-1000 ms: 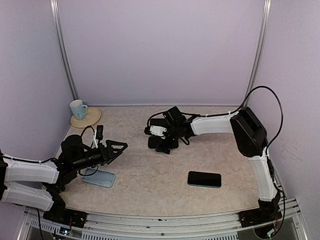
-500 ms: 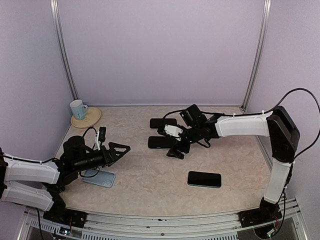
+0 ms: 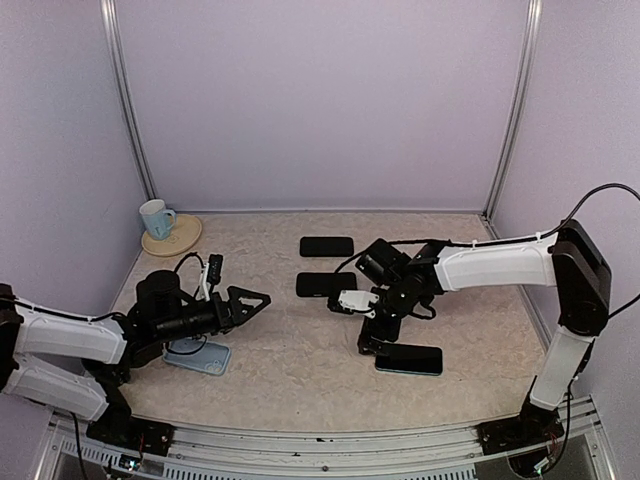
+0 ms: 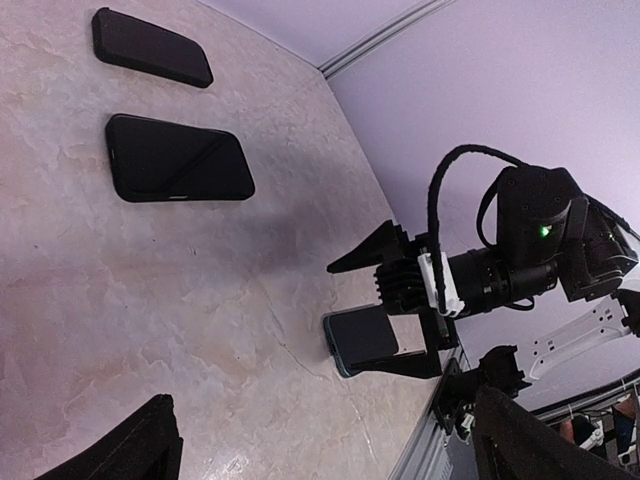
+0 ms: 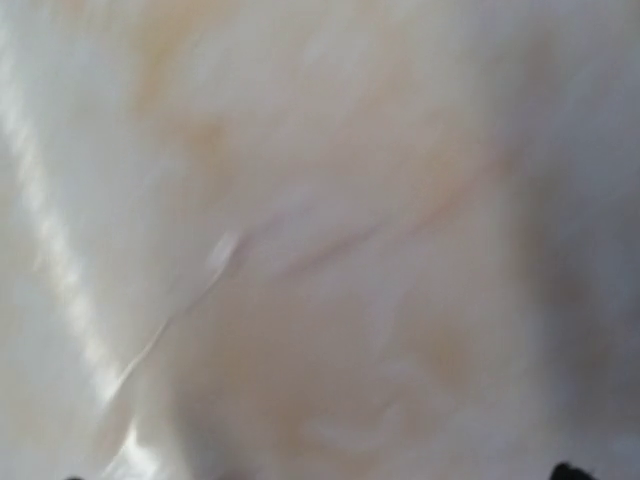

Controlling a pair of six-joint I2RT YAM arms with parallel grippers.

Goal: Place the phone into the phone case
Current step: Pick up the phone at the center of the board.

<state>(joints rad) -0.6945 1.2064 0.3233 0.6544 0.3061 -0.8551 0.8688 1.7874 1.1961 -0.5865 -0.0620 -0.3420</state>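
A dark phone with a teal edge (image 3: pixel 412 358) lies flat at the front right of the table; it also shows in the left wrist view (image 4: pixel 362 338). My right gripper (image 3: pixel 372 338) is open and low over the phone's left end, its two fingers spread to either side of it (image 4: pixel 345 320). The right wrist view shows only blurred table surface up close. A light blue phone case (image 3: pixel 198 356) lies at the front left. My left gripper (image 3: pixel 258 303) is open and empty, hovering just right of and above the case, pointing toward the middle.
Two black slabs lie at the back middle, one (image 3: pixel 327 246) behind the other (image 3: pixel 326 284); both show in the left wrist view (image 4: pixel 150 47) (image 4: pixel 178 158). A pale blue mug (image 3: pixel 155 217) stands on a round coaster (image 3: pixel 172 236) at the back left corner.
My right arm has swung from the back middle, over the black slabs, forward and down to the teal-edged phone. My left gripper has crept a little to the right.
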